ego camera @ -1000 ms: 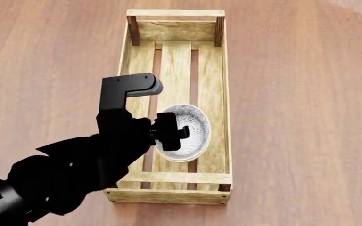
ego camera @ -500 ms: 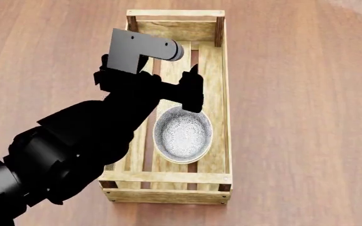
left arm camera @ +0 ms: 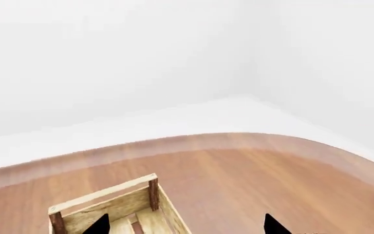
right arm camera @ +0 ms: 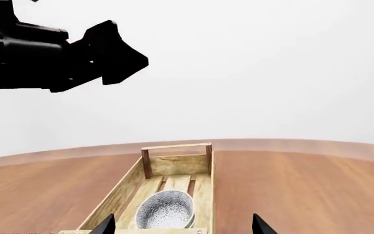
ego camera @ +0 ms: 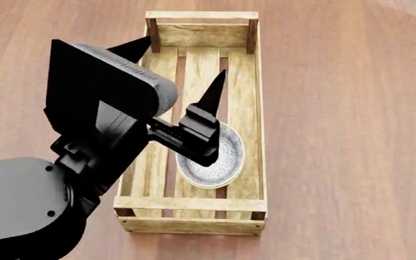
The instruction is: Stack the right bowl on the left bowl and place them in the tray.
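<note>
A grey speckled bowl point(ego camera: 228, 154) sits inside the tray point(ego camera: 259, 108), towards its near end, on the middle and right floor planks. It reads as one bowl; I cannot make out two separately. My left gripper point(ego camera: 177, 66) hangs open high above the tray, close to the head camera, its fingers spread with nothing between them. In the left wrist view the left gripper point(left arm camera: 187, 226) looks past the tray's far end point(left arm camera: 105, 207). My right gripper point(right arm camera: 183, 225) is open and empty, facing the tray point(right arm camera: 177, 165) and bowl point(right arm camera: 166, 210) from the near end; it is outside the head view.
The tray lies lengthwise on a brown wooden floor point(ego camera: 352, 135). The left arm's black body point(ego camera: 85, 162) covers the tray's near left side in the head view. That arm point(right arm camera: 44, 53) also shows high up in the right wrist view.
The left gripper, down at the bowl's rim a second ago, has lifted away and up towards the head camera. The bowl has stayed in the tray.
</note>
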Robot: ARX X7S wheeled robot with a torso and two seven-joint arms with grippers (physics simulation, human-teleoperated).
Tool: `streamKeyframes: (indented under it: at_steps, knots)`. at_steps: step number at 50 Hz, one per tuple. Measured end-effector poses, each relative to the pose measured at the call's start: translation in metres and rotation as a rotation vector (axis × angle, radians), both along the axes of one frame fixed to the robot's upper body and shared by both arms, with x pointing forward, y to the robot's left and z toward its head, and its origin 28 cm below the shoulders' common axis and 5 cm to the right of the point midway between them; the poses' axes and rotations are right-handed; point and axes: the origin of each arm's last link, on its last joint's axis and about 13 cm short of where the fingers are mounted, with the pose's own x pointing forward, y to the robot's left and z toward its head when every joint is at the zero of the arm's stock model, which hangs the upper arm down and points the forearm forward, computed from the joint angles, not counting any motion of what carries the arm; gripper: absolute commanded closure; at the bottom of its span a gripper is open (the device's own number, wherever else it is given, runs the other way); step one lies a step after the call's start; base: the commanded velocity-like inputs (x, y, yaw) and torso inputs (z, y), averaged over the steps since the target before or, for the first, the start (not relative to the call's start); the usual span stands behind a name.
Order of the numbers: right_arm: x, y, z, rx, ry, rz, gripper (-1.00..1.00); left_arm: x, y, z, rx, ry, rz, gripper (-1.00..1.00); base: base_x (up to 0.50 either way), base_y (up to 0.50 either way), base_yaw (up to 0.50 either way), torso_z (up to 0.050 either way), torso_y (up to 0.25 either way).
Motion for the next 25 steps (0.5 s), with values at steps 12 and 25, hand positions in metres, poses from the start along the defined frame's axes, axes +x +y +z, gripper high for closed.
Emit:
streamKeyframes:
  at_steps: [12, 25]
  knots:
    - [-0.002, 0.004, 0.001, -0.002, 0.0, 0.024, -1.0, -0.062, 0.037, -0.017, 0.042, -0.141, -0.023, -1.0, 0.0, 0.0, 0.0, 0.0, 0.0]
    - [-0.001, 0.005, 0.004, 0.006, -0.005, 0.027, -1.0, -0.104, 0.078, -0.068, 0.107, -0.27, 0.121, -1.0, 0.0, 0.0, 0.0, 0.0, 0.0]
